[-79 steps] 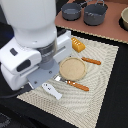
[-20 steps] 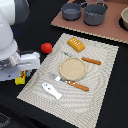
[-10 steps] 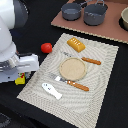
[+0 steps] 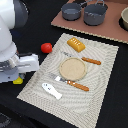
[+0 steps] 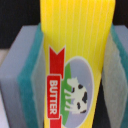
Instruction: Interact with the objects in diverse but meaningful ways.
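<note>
Butter packet [image 5: 75,65] fills the wrist view: bright yellow, finely ribbed, with a red banner reading BUTTER and a black-and-white cow on a pale oval. It sits clamped between the two grey fingers [image 5: 17,85], whose green pads press its long sides, so the gripper [image 4: 20,75] is closed narrow around it. In the exterior view only a yellow corner of the packet shows under the white arm, at the exterior view's left, off the striped mat [image 4: 105,85] and over the dark table [image 4: 112,117].

On the mat's near part lies the white fish-like piece [image 4: 51,90], close to the near edge with bare mat around it. Past it the round tan plate [image 4: 73,68] sits mid-mat, wooden-handled cutlery [image 4: 75,84] just beside it. The red tomato-like ball [image 4: 46,48] rests on the dark table just off the mat's edge. The orange ridged loaf [image 4: 76,44] lies at the mat's far end. Farthest, two grey pots [image 4: 85,12] stand on a brown board.
</note>
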